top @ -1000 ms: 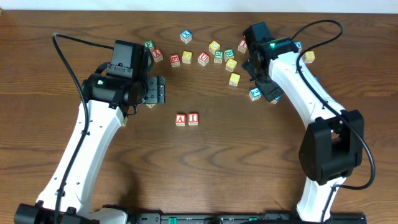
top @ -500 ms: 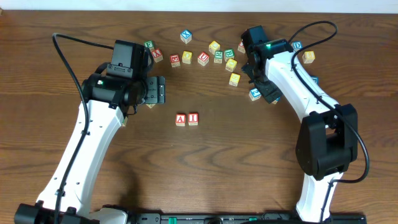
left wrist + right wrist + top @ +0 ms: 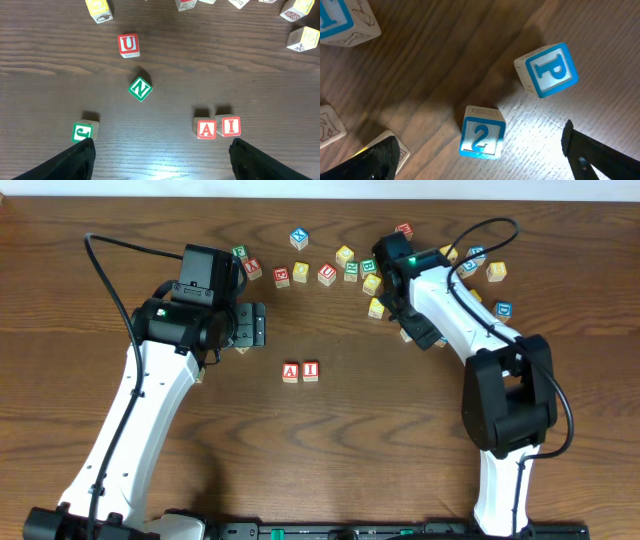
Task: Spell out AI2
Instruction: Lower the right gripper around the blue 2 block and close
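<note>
We are holding the right gripper (image 3: 477, 150) spread fully wide and gripping nothing. Its two black fingers (image 3: 375, 160) are straddling the 2 cube (image 3: 481, 134), a small wooden block with a blue numeral on a pale, blue-bordered face, which is lying flat on the dark brown wood-grain table (image 3: 435, 60) and touching neither finger. We are judging this block to be light, rigid and smooth-painted, so it should be taking a modest squeeze unharmed, though it could be twisting or skating out if pinched on a corner; we are aiming for its opposite side faces, at three and nine o'clock, low and square. The P cube (image 3: 547, 70), a like block lettered in blue, is sitting apart at one o'clock, and a pale engraved block (image 3: 330, 125) is lying near the finger at nine o'clock. The left gripper (image 3: 162, 155) is likewise gaping empty, with the A cube (image 3: 205, 128) and I cube (image 3: 230, 126), red-lettered wooden blocks, sitting side by side at two o'clock of its gap. From overhead the right arm is covering the 2 cube entirely, both wrist views are cutting the fingers off at the lower edge, and we are unable to tell how high the fingertips are hanging above the table.
</note>
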Motion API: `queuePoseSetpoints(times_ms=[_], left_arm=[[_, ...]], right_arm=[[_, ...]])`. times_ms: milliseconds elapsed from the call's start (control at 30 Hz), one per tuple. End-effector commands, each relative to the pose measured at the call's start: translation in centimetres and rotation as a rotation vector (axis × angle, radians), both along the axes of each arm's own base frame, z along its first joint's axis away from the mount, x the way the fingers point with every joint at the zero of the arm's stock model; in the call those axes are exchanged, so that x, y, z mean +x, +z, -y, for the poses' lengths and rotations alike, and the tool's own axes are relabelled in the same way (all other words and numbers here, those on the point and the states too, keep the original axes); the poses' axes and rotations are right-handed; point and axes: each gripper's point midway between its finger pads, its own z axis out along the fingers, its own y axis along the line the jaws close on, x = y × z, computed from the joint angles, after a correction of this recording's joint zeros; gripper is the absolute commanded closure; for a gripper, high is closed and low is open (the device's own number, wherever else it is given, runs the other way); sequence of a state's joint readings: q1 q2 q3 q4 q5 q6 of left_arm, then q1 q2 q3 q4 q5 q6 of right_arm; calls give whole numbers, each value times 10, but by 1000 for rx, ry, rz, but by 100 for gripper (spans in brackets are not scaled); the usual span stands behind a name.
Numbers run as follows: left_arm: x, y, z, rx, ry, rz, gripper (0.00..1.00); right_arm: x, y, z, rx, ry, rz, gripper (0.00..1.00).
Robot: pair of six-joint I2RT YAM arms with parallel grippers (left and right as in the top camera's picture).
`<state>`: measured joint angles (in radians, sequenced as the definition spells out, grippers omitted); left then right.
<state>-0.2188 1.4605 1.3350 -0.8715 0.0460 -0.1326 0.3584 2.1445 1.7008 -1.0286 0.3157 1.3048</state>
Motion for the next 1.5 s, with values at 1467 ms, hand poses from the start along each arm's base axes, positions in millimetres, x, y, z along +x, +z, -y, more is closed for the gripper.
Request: queuePoseSetpoints(times_ms=[1467], left_arm=[[1,6,-2,13,-1,13,16]], right_arm=[[9,-11,13,-101,-12,33,1]])
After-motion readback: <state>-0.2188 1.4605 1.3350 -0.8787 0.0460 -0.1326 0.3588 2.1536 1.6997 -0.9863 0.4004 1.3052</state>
